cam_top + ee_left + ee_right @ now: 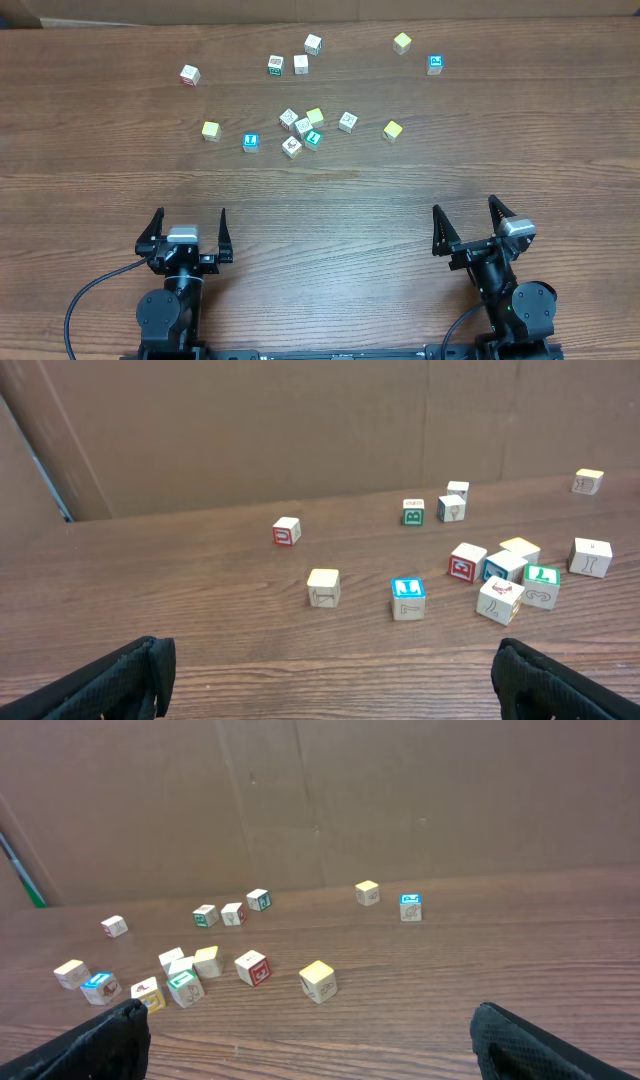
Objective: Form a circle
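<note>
The circle [303, 127] is a tight little clump of toy cubes at mid-table: a pale yellow cube [315, 117], white picture cubes [289, 120], a teal-faced cube [313, 138] and a further white cube [291, 148] close below. This clump also shows in the left wrist view as the circle [505, 565] and in the right wrist view as the circle [183, 965]. My left gripper [189, 213] [330, 680] stands open near the front edge, far short of the cubes. My right gripper [465, 206] [310, 1040] is open too, with nothing between its fingers.
Loose cubes lie around the clump: a cyan one [250, 141], yellow ones [210, 130] [392, 130] [402, 42], white ones [347, 122] [190, 74] [313, 43], a blue one [435, 64]. A cardboard wall [300, 430] backs the table.
</note>
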`<state>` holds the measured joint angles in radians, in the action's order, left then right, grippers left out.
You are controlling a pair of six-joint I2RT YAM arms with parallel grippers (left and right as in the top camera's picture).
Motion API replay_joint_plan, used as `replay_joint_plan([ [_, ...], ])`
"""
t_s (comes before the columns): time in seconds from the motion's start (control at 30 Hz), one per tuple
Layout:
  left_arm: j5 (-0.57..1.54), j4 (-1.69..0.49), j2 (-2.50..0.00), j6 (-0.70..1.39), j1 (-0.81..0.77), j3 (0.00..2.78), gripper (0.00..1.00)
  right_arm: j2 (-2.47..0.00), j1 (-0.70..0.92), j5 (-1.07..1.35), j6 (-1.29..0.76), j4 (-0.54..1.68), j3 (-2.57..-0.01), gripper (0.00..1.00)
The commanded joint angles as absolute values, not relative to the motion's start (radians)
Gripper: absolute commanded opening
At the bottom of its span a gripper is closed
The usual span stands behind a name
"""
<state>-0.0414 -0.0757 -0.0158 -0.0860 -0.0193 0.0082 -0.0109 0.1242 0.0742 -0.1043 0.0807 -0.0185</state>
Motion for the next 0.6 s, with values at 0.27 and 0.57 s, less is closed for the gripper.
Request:
replay_joint_plan([
  [0.27,-0.052,-0.073,-0.005,-0.112,-0.015,0.005,1.00,-0.003,0.124,0.066,-0.104,0.076,-0.008,1.00],
  [0.57,-0.052,-0.073,-0.005,-0.112,-0.015,0.005,1.00,-0.003,0.124,0.189,-0.204,0.063,-0.043,1.00],
])
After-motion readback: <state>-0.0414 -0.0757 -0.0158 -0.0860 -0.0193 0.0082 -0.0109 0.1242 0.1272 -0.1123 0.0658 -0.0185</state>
